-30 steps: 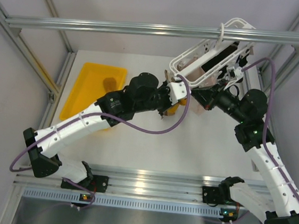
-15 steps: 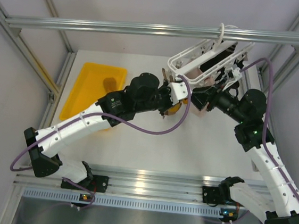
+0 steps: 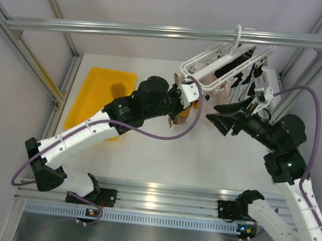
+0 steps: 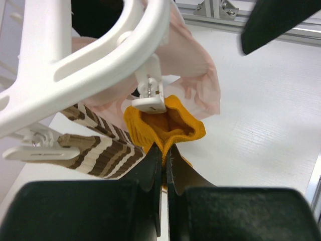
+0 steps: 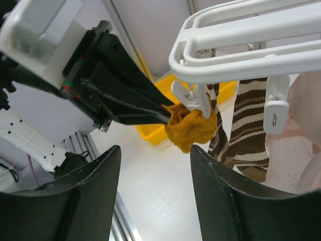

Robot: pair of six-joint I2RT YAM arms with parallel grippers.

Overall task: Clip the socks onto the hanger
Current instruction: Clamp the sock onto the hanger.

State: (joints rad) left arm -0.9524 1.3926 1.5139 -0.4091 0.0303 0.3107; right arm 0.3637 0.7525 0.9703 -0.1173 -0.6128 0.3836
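Note:
The white hanger (image 3: 209,59) hangs by its hook from the aluminium bar (image 3: 130,30). Clipped to it are a black sock (image 3: 235,59), a pale pink sock (image 4: 193,70) and a brown striped sock (image 5: 249,118). My left gripper (image 4: 164,149) is shut on the lower edge of a mustard sock (image 4: 168,125), just under a corner clip (image 4: 149,103). That clip sits on the sock's cuff. My right gripper (image 5: 155,148) is open with nothing between its fingers. It stands just to the right of the mustard sock (image 5: 190,125), apart from it.
A yellow tray (image 3: 94,99) lies at the table's back left, beside the left arm. The two grippers (image 3: 181,106) (image 3: 212,113) face each other closely under the hanger. Frame posts rise on both sides of the table.
My right gripper has opened and drawn back to the right, away from the hanger and its clip. The hanger has swung slightly. The left gripper keeps its hold on the mustard sock.

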